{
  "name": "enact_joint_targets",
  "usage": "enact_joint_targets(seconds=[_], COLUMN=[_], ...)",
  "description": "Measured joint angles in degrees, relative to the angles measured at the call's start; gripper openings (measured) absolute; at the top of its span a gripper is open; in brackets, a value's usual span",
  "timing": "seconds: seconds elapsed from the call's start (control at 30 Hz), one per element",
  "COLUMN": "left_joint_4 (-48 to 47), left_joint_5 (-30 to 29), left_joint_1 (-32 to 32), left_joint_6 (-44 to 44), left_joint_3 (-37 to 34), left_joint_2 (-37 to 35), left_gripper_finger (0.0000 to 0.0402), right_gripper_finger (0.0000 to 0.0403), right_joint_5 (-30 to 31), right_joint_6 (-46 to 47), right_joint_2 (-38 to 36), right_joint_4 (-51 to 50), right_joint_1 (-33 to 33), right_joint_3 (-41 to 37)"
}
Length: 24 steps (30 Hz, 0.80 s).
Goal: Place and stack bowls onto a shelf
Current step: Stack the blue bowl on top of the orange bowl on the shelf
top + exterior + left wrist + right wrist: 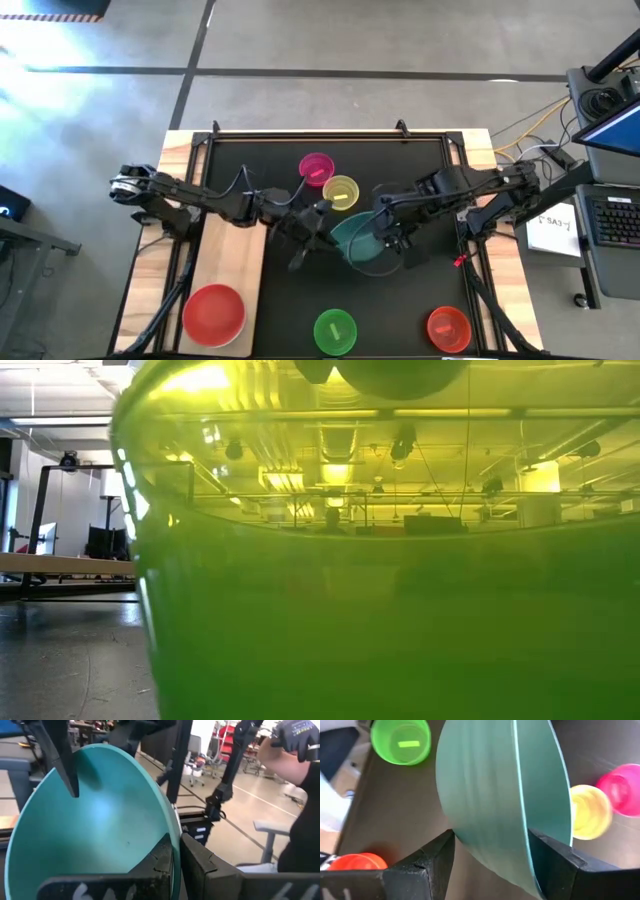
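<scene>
At the centre of the large black mat (420, 290), both arms meet over one round teal-green plastic bowl (357, 240), which sits tilted on edge rather than flat. The left gripper (176, 857) has its fingers pinched on the bowl's rim, one inside and one outside. The right gripper (490, 855) straddles the same bowl — its fingers stand wide on either side of the wall, and whether the pads press it cannot be told.

The flat light wooden shelf board (236, 260) lies along the mat's left edge and carries one large red bowl (213, 312) at its near end. Still on the mat: a magenta bowl (316, 168) and a yellow bowl (341, 191) touching at the far middle, a bright green bowl (335, 331) and a smaller red bowl (448, 327) at the near edge.

Judgement: a hand-over of the teal bowl appears to be in progress, placing not yet done. The next move calls for a single firm hold, the other gripper letting go cleanly, then carrying the bowl to the board — level before release, onto bare wood or into the red bowl.
</scene>
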Motion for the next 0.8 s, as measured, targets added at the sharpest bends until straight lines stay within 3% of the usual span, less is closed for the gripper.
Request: enact_joint_targets(seconds=[0.27, 0.6, 0.8], left_joint_4=[-0.5, -15.7, -21.4], left_joint_5=[1.7, 1.7, 1.0], left_joint_1=[1.0, 1.1, 0.9], left_joint_6=[-0.1, 3.1, 4.9], left_joint_3=[2.4, 15.1, 18.9], left_joint_2=[0.6, 6.5, 8.2], left_gripper_finger=[0.0004, 0.0003, 0.0000], right_gripper_finger=[0.0222, 0.0248, 0.0267], right_joint_5=[4.1, 8.2, 5.1], right_joint_6=[0.8, -1.3, -0.2], right_joint_2=[0.0, 0.0, 0.0], right_joint_4=[-2.9, -4.8, -3.8], right_joint_1=[-1.1, -2.3, -2.2], right_joint_3=[-0.8, -4.9, -5.7])
